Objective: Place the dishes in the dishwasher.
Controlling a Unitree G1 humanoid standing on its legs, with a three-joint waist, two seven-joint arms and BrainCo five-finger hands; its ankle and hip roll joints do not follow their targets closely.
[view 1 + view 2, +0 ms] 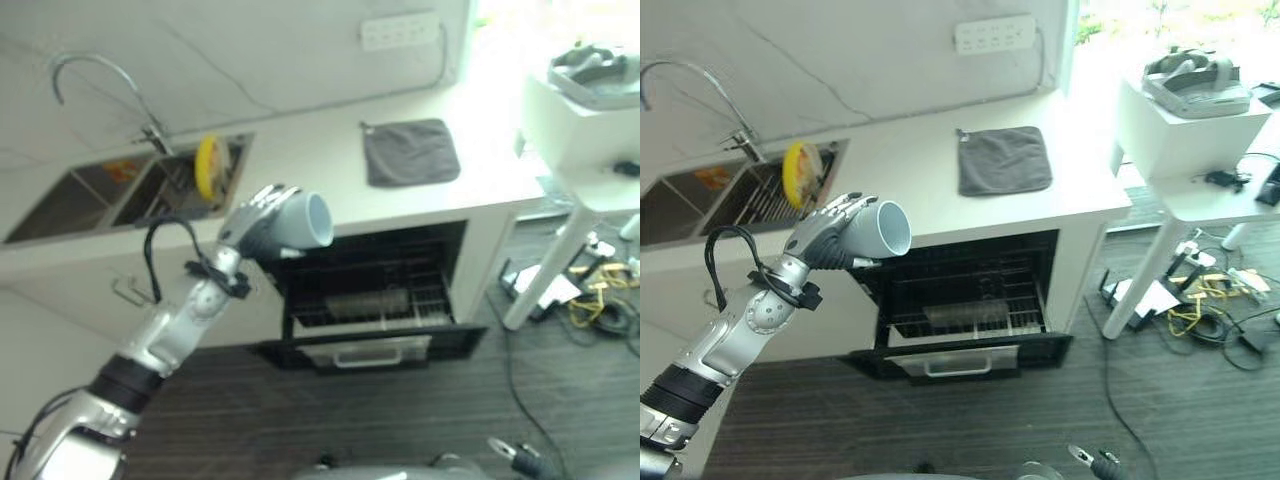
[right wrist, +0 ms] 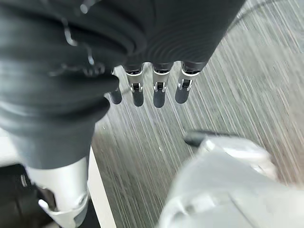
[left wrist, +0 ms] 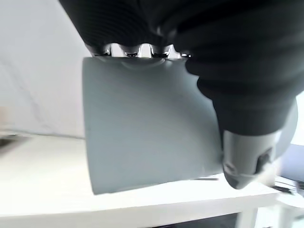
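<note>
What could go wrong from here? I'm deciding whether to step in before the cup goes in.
The left hand holds the cup on its side in mid-air, above the dishwasher's open door; a slip could drop it onto the door or floor. The rack sits low inside, so the cup could hit the counter edge.

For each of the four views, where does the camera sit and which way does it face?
Left eye view: on the head, looking down at the open dishwasher; the left robot hand holds a grey cup.
Right eye view: beside it, showing the same scene, cup and sink.
Left wrist view: on the left wrist, looking along the fingers curled round the cup.
Right wrist view: on the right wrist, facing the floor; right robot hand relaxed.
</note>
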